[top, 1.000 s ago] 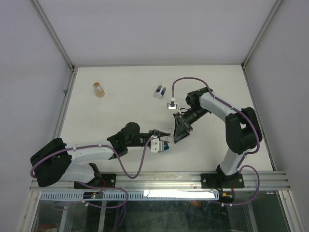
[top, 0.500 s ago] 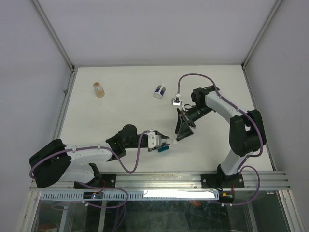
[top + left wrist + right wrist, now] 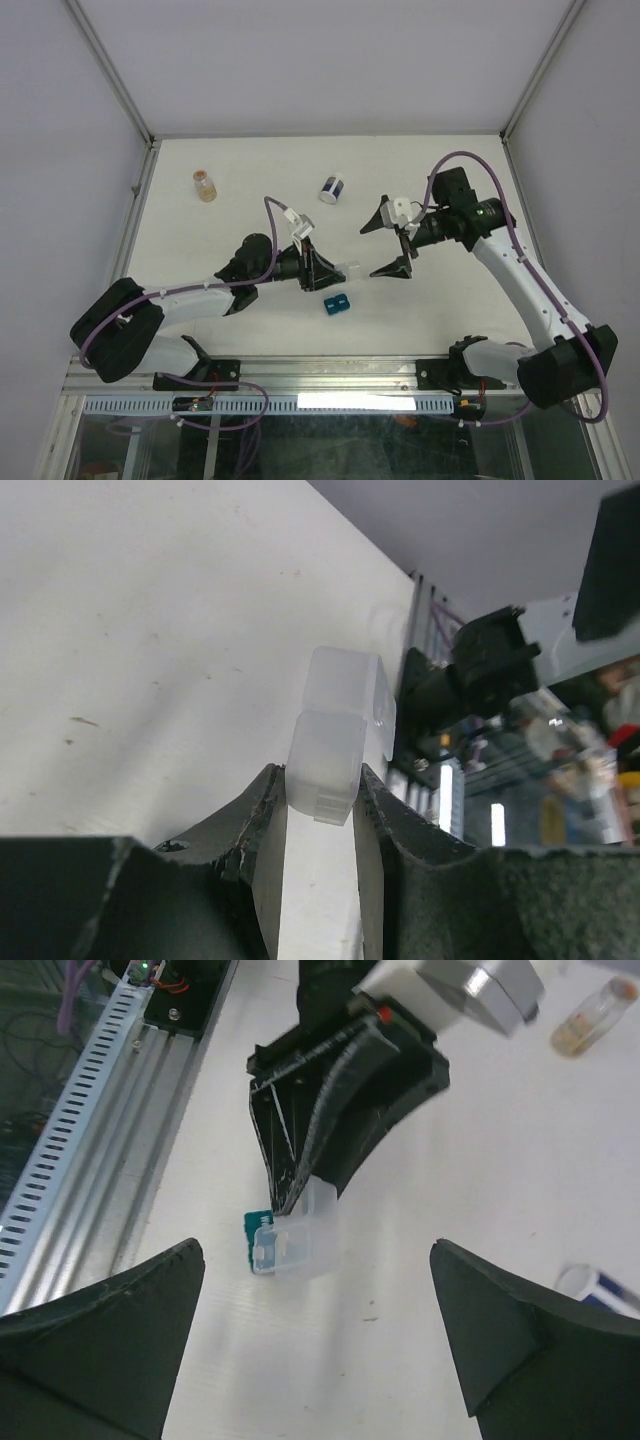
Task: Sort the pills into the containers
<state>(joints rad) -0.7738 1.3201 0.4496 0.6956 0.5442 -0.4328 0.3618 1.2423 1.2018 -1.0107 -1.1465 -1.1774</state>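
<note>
Two sets of fingers are shown above the white counter (image 3: 250,160). The left fingers (image 3: 316,268) are closed on a clear container (image 3: 350,270), which is pinched between them near the centre of the top view. In the left wrist view, the clear container (image 3: 335,735) is clamped at its lower end between the left fingers (image 3: 245,820), and most of its body projects beyond the tips. The container is held clear of the counter.

The right fingers (image 3: 378,221) are spread wide and are positioned just to the right of the container in the top view. In the right wrist view, the right fingers (image 3: 100,1335) fill the lower left and lower right corners. The left fingers (image 3: 330,1110) and the held container (image 3: 300,1235) are seen in the gap between them, apart from both.

A teal block (image 3: 336,303) is located on the counter just below the container in the top view. In the right wrist view it is partly covered by the container.

The pills (image 3: 206,193) are visible as an orange mass inside a clear vial (image 3: 205,183) at the upper left of the counter, well apart from both arms. A white jar (image 3: 332,188) with a dark-blue band is located above centre.
</note>
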